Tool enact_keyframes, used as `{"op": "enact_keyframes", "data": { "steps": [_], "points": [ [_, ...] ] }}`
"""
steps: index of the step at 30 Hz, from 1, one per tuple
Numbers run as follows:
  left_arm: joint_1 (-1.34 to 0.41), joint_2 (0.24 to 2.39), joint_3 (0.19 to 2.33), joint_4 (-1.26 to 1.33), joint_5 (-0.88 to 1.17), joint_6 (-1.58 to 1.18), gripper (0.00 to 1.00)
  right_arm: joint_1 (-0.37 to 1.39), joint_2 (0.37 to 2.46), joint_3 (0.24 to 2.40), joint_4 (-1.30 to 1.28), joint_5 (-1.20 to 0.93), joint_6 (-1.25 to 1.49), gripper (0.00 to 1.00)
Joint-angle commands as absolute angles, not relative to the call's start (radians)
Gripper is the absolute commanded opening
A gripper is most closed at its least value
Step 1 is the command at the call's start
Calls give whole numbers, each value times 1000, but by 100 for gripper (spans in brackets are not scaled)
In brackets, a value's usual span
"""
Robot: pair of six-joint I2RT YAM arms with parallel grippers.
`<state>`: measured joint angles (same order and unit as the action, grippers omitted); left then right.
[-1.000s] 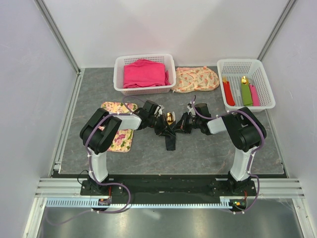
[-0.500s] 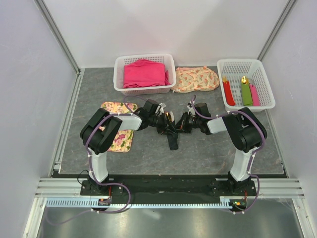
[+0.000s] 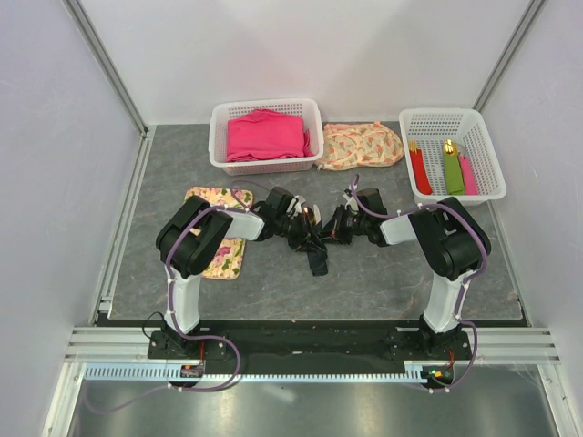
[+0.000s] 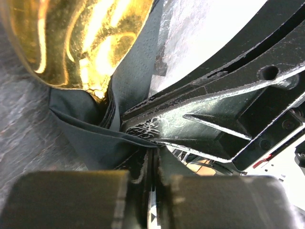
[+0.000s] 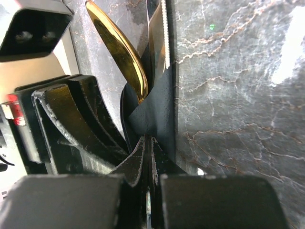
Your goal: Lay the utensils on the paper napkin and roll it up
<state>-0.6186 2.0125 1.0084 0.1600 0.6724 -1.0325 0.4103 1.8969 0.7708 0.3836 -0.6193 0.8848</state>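
Observation:
The black paper napkin [image 3: 316, 260] lies at the table's middle, wrapped around the utensils. Both grippers meet over its far end. In the top view a gold spoon head [image 3: 311, 217] peeks out between them. My left gripper [image 3: 304, 233] comes from the left, my right gripper [image 3: 331, 234] from the right. In the left wrist view the spoon bowl [image 4: 71, 38] sticks out of the napkin folds [image 4: 90, 138]; my left gripper [image 4: 153, 152] is shut on a fold's edge. In the right wrist view my right gripper [image 5: 148, 143] pinches the napkin [image 5: 157, 112] below the spoon [image 5: 119, 52] and a gold knife edge [image 5: 159, 33].
A white basket [image 3: 219, 150] holding pink cloth stands at the back. A second white basket [image 3: 490, 168] at the back right holds red, green and pink rolls. A floral mat [image 3: 221, 259] lies under the left arm, and a floral cloth [image 3: 360, 146] sits between the baskets.
My left wrist has moved only slightly, and the gold spoon head still peeks out between the grippers. The napkin bundle's near end shifted slightly right. The right arm has stayed put.

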Motion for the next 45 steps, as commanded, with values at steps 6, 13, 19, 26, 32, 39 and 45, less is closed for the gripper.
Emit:
{"op": "enact_keyframes", "data": {
  "steps": [6, 13, 19, 26, 32, 39, 45],
  "points": [
    [-618, 2054, 1002, 144, 661, -973, 54, 403, 1855, 865, 122, -561, 764, 8],
    [-618, 2049, 992, 150, 663, -954, 60, 345, 1816, 966, -32, -572, 686, 38],
    [-618, 2052, 991, 156, 672, -939, 61, 316, 1802, 1011, -118, -604, 637, 65],
    [-618, 2043, 988, 170, 678, -934, 62, 328, 1815, 959, -123, -647, 640, 64],
    [-618, 2039, 991, 183, 683, -923, 61, 334, 1793, 901, -160, -649, 592, 63],
    [-618, 2031, 986, 192, 686, -914, 59, 341, 1804, 871, -184, -663, 545, 57],
    [-618, 2031, 988, 198, 692, -907, 58, 359, 1809, 861, -184, -678, 528, 55]
  ]
}}
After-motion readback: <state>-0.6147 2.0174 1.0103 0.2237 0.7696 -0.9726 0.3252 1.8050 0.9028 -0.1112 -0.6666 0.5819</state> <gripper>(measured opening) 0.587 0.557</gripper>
